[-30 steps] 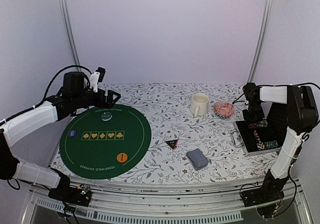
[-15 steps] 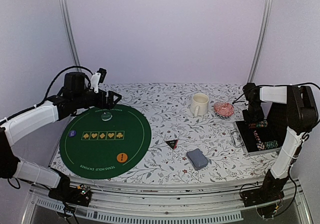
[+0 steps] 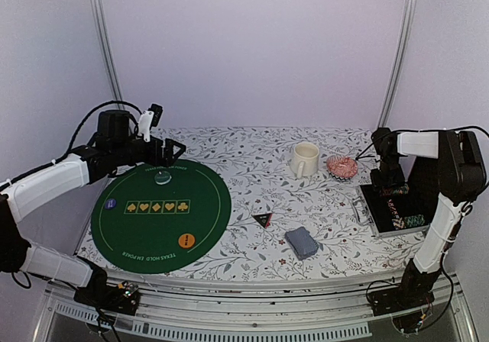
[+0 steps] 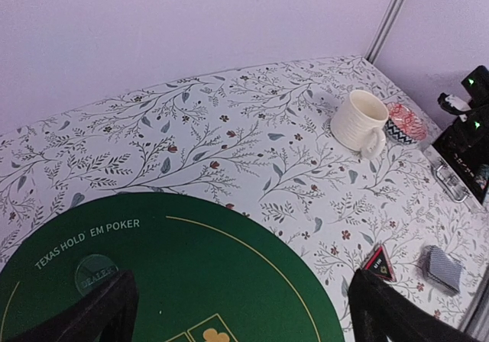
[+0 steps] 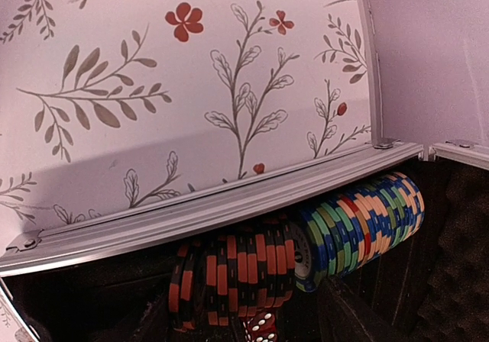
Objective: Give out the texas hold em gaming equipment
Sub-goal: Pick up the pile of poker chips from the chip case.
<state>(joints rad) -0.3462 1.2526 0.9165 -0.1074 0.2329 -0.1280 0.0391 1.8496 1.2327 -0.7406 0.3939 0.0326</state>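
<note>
In the open black case (image 3: 397, 211) at the right lie rows of poker chips on edge. My right gripper (image 3: 390, 180) points down into it, open. In the right wrist view its fingers straddle the black-and-orange chip stack (image 5: 237, 273) without touching it. Blue-green chips (image 5: 359, 227) lie beside that stack, and a red die (image 5: 260, 328) lies below it. My left gripper (image 3: 172, 150) hovers open and empty over the far edge of the green mat (image 3: 153, 220). A clear disc (image 3: 163, 177) and an orange button (image 3: 186, 240) lie on the mat. The triangular marker (image 3: 263, 220) and the card deck (image 3: 302, 243) lie on the tablecloth.
A cream mug (image 3: 304, 159) and a red-patterned dish (image 3: 341, 166) stand at the back, left of the case. The case's metal rim (image 5: 214, 212) runs just behind the chips. In the left wrist view the mug (image 4: 359, 120) and the deck (image 4: 443, 268) lie to the right.
The right gripper's jaws have spread wider around the black-and-orange chips. The left gripper has stayed still over the mat's far edge.
</note>
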